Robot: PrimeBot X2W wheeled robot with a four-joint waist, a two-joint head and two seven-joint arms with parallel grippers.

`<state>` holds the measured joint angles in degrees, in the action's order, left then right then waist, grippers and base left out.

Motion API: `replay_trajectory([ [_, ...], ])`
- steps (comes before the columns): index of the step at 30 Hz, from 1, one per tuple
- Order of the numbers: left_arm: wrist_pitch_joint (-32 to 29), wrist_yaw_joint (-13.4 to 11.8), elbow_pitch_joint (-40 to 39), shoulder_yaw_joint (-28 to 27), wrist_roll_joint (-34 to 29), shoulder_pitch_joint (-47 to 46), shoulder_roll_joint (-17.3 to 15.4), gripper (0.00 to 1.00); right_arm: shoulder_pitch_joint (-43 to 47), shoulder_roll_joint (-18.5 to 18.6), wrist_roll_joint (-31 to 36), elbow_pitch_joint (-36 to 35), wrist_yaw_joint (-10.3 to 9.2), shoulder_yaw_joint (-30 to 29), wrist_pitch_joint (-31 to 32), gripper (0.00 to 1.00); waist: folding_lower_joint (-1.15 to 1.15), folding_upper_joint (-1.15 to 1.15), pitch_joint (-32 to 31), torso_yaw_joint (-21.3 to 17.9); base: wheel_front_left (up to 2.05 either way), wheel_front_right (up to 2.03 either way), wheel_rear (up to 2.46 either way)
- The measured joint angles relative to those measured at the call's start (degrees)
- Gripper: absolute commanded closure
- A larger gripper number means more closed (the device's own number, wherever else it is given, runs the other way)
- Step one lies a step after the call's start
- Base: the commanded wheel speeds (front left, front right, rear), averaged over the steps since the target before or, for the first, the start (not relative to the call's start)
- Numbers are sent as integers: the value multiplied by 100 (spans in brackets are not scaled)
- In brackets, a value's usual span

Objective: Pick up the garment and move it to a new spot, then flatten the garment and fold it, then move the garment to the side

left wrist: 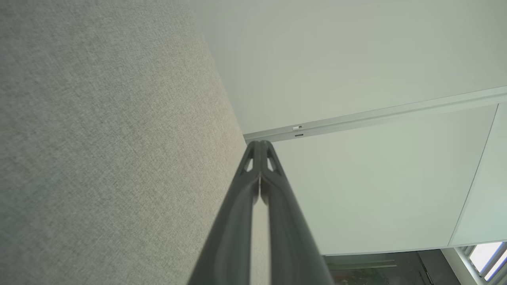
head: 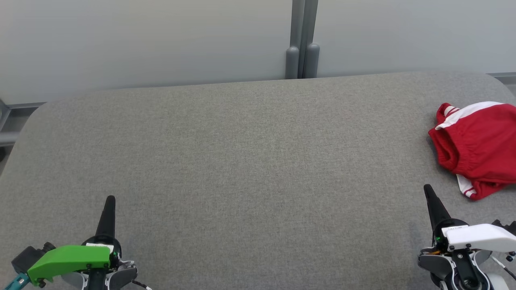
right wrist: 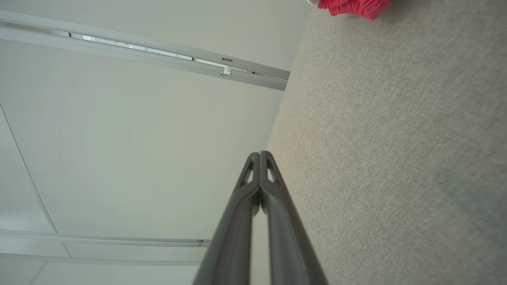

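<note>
The garment (head: 477,147) is a pair of red shorts with white side stripes, lying crumpled at the right edge of the grey fabric table (head: 242,161); part of it runs out of the head view. A red corner of the garment (right wrist: 350,7) shows at the top of the right wrist view. My right gripper (head: 427,189) rests at the lower right, shut and empty, just in front of the garment. Over at the lower left sits my left gripper (head: 110,199), also shut with nothing in it. Both wrist views show the fingers pressed together: left gripper (left wrist: 259,143), right gripper (right wrist: 259,153).
A pale wall with a grey vertical post (head: 302,44) stands behind the table's far edge. A grey rail (head: 16,121) runs along the left side. The table's corners are rounded.
</note>
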<state>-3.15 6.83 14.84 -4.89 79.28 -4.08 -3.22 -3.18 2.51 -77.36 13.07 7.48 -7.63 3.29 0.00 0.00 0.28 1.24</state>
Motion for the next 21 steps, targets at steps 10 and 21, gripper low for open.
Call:
replay_trajectory([
  [10, -133, 23, -57, -48, 469, -29, 12, 100, -71, 8, -566, 2, 0, 37, 121, 100, 0, 0, -4, -43, 0, 0, 0],
  [21, -236, 30, -112, -89, 960, -68, 24, 100, -133, 15, -1079, 2, 0, 68, 238, 100, 0, 0, -9, -87, 0, 0, 0],
])
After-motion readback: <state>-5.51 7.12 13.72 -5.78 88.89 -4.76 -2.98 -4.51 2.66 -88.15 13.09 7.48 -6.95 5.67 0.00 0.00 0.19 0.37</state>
